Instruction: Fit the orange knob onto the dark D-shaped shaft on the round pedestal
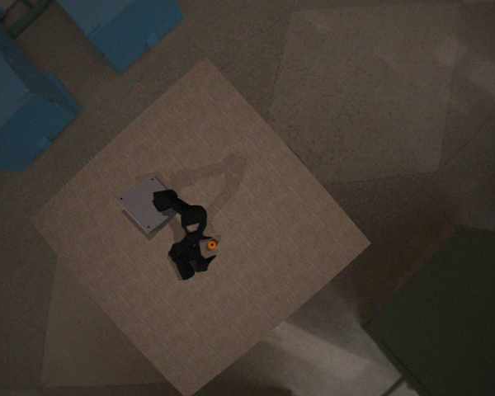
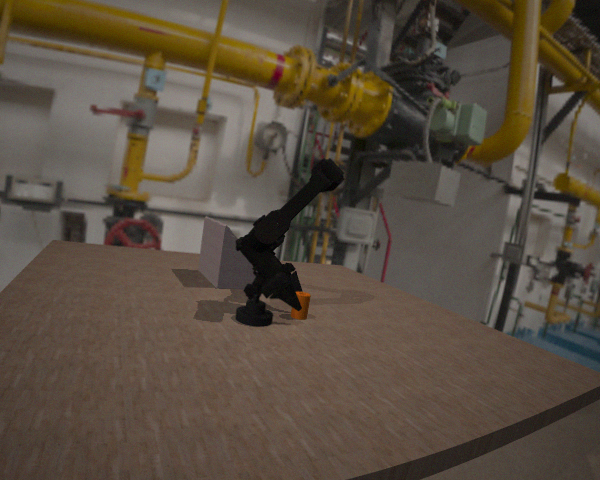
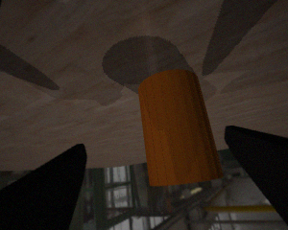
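Note:
The orange knob (image 1: 214, 245) (image 2: 303, 308) (image 3: 180, 134) stands upright, with its dark hole facing up in the top view. It appears to rest on the wooden table (image 1: 247, 140) (image 2: 150, 392). My gripper (image 1: 214, 247) (image 2: 300, 299) (image 3: 156, 141) is open wide, its fingers on either side of the knob with gaps to both in the wrist view. A dark, stepped round base (image 2: 253, 316) left of the knob in the exterior view looks like the pedestal. The arm hides its upper part there and seems to cover it in the top view. The shaft's flat side is not visible.
A pale lilac block (image 1: 139, 202) (image 2: 212, 253) with dark dots near its corners stands beside the arm, farther back than the knob in the exterior view. The arm (image 1: 193, 214) (image 2: 269, 227) bends over the work area and casts shadows on the table.

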`<state>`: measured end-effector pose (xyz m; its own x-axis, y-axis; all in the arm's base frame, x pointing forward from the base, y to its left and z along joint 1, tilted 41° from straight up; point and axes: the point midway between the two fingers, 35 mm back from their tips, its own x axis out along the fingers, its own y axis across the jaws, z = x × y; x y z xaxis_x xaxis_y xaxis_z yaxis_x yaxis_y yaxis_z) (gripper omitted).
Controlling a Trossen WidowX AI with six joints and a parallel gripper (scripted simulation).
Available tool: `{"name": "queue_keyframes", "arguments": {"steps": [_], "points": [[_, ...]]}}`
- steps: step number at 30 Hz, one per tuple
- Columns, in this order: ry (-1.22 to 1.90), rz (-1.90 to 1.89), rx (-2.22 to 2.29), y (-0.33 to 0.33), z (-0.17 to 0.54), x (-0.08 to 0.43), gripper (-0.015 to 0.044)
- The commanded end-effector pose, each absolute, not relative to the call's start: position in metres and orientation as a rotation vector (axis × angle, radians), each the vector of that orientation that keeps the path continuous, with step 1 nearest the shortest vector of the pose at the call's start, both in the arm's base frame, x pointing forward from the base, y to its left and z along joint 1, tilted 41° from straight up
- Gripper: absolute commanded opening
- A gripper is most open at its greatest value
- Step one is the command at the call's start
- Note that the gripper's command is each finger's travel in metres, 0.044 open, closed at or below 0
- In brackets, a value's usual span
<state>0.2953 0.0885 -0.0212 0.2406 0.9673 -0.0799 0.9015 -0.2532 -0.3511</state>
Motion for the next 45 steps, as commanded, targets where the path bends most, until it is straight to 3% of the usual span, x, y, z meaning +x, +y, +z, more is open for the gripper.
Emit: {"name": "queue_keyframes", "arguments": {"steps": [1,27,45], "points": [[-1.790,0.385,-2.350,0.070,-0.013,0.304,0.0440],[-1.773,0.375,-2.282,0.049,0.056,0.303,0.0440],[-1.837,0.441,-2.240,0.052,0.059,0.300,0.0440]]}}
